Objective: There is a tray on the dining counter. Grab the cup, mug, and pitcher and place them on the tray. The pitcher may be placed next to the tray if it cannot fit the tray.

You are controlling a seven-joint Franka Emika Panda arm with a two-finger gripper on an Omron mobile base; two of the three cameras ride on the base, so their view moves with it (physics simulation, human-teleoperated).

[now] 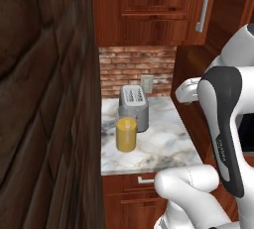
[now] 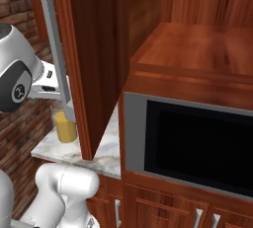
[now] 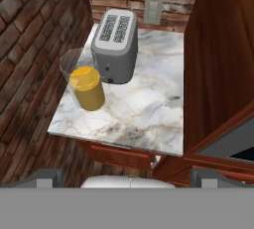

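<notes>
You see the pitcher (image 3: 87,86) left of center on the marble bench (image 3: 144,114), just beside the toaster (image 3: 115,44); your tool's opening can't be told.

Pitcher (image 1: 126,134): there it is, tall clear cylinder, yellow-orange inside, standing upright.
Spot: on a small marble surface (image 1: 158,146), near its front-left corner, close to the brick wall.
Neighbour: just in front of the grey toaster (image 1: 133,107), about touching it.
Other views: pitcher (image 3: 84,85) with its clear wall showing at its side; pitcher (image 2: 64,126) partly hidden behind a wooden panel.
</notes>
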